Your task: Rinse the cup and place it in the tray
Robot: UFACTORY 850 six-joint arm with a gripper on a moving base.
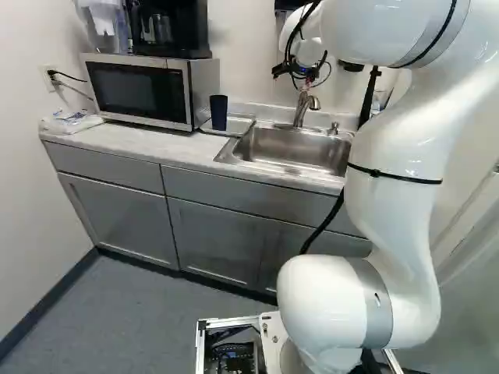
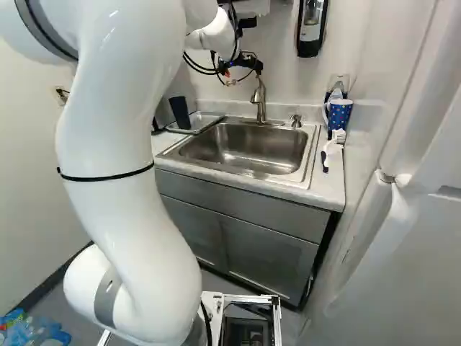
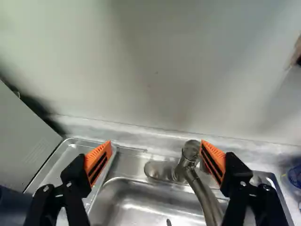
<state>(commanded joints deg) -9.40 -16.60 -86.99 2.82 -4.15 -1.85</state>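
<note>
Firstly, cup [image 1: 218,113]: dark navy, plain, slightly tapered, upright.
Cup's place: tray [image 2: 206,120], beside the sink [image 2: 248,148], on the worktop [image 1: 144,140].
End effector [image 1: 304,75]: fingers apart.

dark blue cup [image 1: 218,114]: tapers toward base, stands upright on tray [image 3: 70,153]. tray: silvery, shallow, rimmed, lies flat on counter [image 1: 140,140] between microwave [image 1: 140,89] and sink basin [image 2: 245,148].
</note>
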